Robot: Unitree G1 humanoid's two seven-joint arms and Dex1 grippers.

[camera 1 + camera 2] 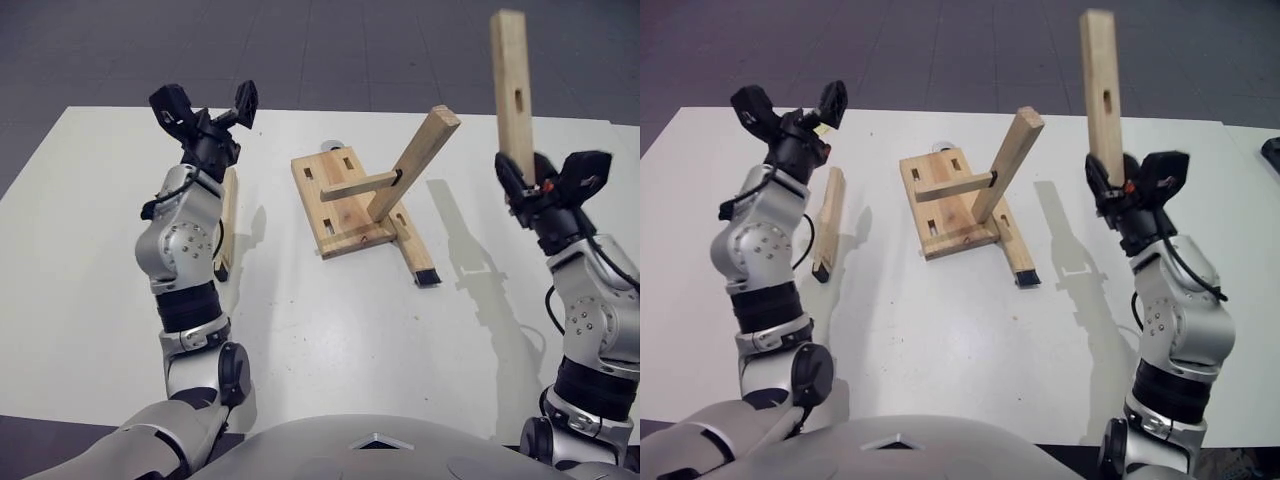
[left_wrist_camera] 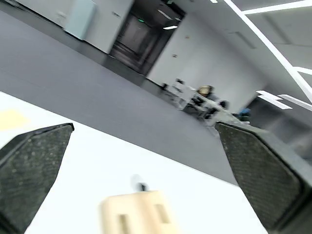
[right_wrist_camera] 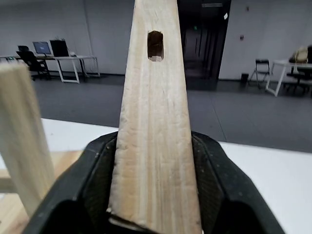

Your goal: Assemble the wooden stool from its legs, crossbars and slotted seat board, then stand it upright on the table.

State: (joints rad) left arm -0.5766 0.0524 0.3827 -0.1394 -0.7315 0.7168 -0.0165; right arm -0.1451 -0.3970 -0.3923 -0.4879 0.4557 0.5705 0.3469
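Gripping a wooden leg (image 1: 513, 90) by its lower end, the right gripper (image 1: 545, 182) hovers at the 3 o'clock side of the white table (image 1: 330, 340). Its two fingers are pressed against the wood, and the leg stands upright with a slot showing in its face above them. Near the table's middle lies the slotted seat board (image 1: 330, 215), flat on the surface. A second leg (image 1: 420, 160) rises from it, leaning toward 1 o'clock, and a crossbar (image 1: 355, 186) juts from that leg's side toward 9 o'clock, over the board. A third leg (image 1: 415, 250) lies on the table along the board's 4 o'clock edge, its dark tip pointing to 5 o'clock. At 10 o'clock the left gripper (image 1: 205, 105) is raised with its fingers (image 2: 34, 165) spread wide and nothing between them. A fourth leg (image 1: 829, 220) lies on the table just beside that arm.
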